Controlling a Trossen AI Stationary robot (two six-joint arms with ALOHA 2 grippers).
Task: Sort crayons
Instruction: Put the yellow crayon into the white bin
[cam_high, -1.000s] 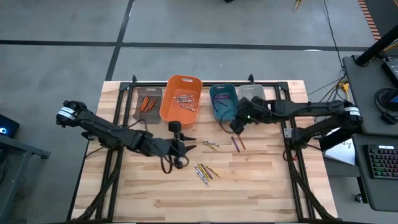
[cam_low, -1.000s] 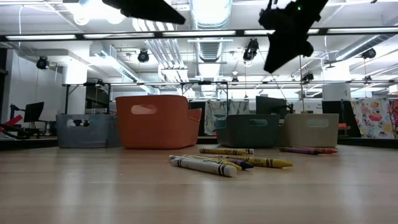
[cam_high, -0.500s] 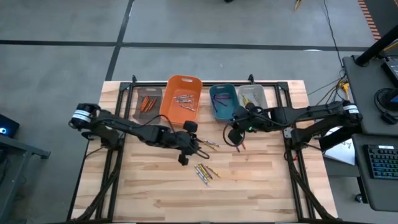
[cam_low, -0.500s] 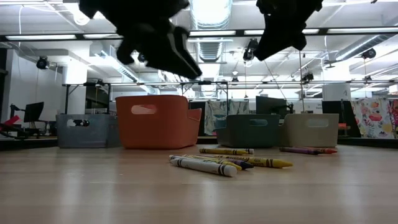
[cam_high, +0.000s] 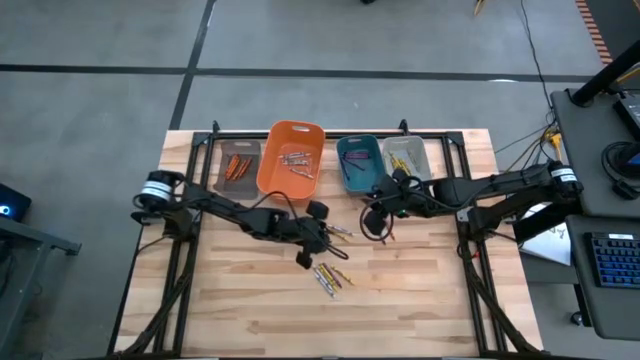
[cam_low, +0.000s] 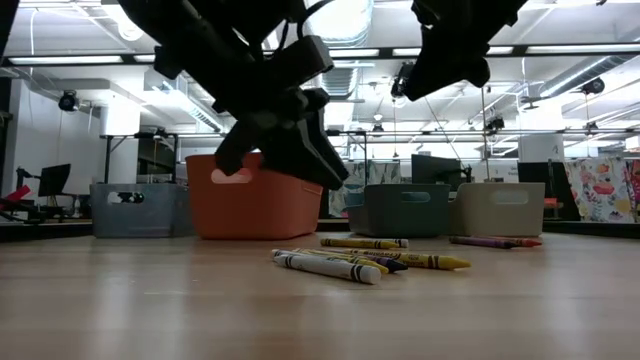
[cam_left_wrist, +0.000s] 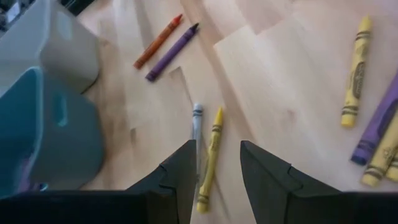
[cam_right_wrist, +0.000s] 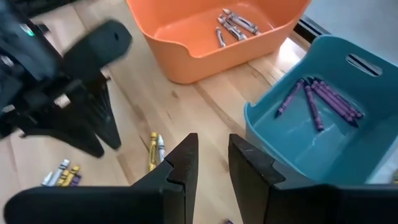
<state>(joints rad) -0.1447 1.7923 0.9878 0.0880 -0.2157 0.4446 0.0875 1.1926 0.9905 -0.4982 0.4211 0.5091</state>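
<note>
Loose crayons (cam_high: 331, 277) lie on the bare wooden table (cam_high: 420, 300) in three small groups: a cluster near the middle, a yellow and grey pair (cam_left_wrist: 206, 149) just beyond it, and an orange and purple pair (cam_left_wrist: 166, 43) closer to the bins. Since half a second ago the left gripper (cam_high: 318, 240) has slid further toward the middle and dropped lower, so it now hangs just over the yellow and grey pair; its fingers (cam_left_wrist: 180, 180) are apart and hold nothing. The right gripper (cam_high: 374, 222) has also shifted and hovers above the table in front of the teal bin (cam_right_wrist: 348, 155); its fingers (cam_right_wrist: 180, 171) show a narrow gap and are empty. At the far edge stand four bins in a row: the grey bin (cam_high: 226, 180) holds orange crayons, the orange bin (cam_high: 270, 165) holds greyish ones, the teal bin holds purple ones, and the beige bin (cam_high: 418, 150) holds yellow ones.
</note>
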